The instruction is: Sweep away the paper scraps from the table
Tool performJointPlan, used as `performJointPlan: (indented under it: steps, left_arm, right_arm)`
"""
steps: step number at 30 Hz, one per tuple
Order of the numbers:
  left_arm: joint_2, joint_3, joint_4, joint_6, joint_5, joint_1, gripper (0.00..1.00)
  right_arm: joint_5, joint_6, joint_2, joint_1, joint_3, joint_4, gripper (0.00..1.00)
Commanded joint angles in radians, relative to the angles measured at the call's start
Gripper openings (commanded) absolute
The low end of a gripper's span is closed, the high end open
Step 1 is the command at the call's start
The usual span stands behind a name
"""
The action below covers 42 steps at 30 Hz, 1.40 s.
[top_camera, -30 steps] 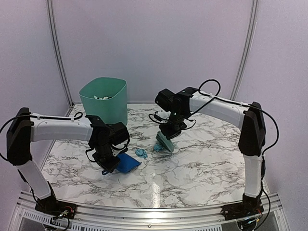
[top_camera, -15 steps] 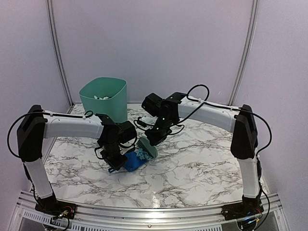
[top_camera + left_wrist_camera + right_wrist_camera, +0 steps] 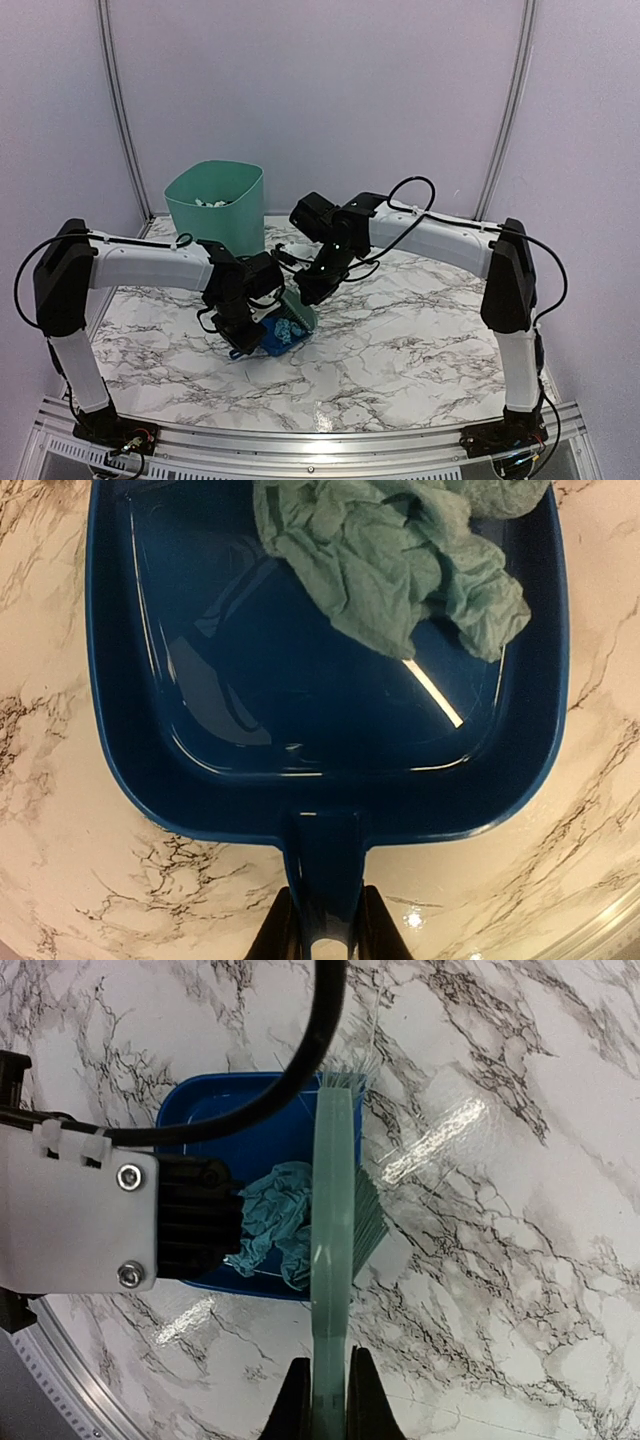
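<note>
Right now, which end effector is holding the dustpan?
The left end effector, shut on the blue dustpan handle; the right end effector grips the mint-green brush instead.

The right gripper (image 3: 325,1392) has swung left, carrying its brush (image 3: 333,1250) to the mouth of the dustpan (image 3: 300,730), which has edged slightly right. The paper scraps (image 3: 400,570), a second ago on the counter (image 3: 420,340), now lie inside the dustpan.
</note>
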Motion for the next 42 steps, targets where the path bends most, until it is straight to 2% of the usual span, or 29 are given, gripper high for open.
performJointPlan:
  steps: [1, 7, 17, 23, 28, 34, 38, 42]
  left_arm:
    - [-0.075, -0.05, 0.121, 0.002, 0.06, -0.008, 0.0]
    - [-0.155, -0.138, 0.242, -0.008, 0.1, -0.008, 0.0]
    - [-0.234, -0.236, 0.347, -0.024, 0.096, -0.009, 0.0]
    - [-0.303, -0.275, 0.406, -0.033, 0.111, -0.009, 0.0]
    - [-0.35, -0.282, 0.436, -0.055, 0.108, -0.008, 0.0]
    - [-0.424, -0.266, 0.435, -0.099, 0.092, -0.009, 0.0]
    - [-0.464, -0.225, 0.418, -0.137, 0.086, -0.007, 0.0]
    - [-0.458, -0.137, 0.348, -0.16, 0.059, -0.007, 0.0]
  right_arm:
    - [-0.072, 0.021, -0.078, 0.009, -0.011, 0.03, 0.0]
    - [-0.06, 0.064, -0.145, 0.004, -0.044, 0.056, 0.0]
    - [-0.057, 0.125, -0.305, -0.053, -0.145, 0.086, 0.0]
    - [-0.116, 0.228, -0.466, -0.128, -0.279, 0.232, 0.0]
    - [-0.111, 0.27, -0.551, -0.153, -0.32, 0.283, 0.0]
    - [0.053, 0.332, -0.665, -0.194, -0.332, 0.291, 0.0]
    - [0.193, 0.411, -0.752, -0.259, -0.406, 0.277, 0.0]
    - [0.231, 0.461, -0.817, -0.301, -0.506, 0.259, 0.0]
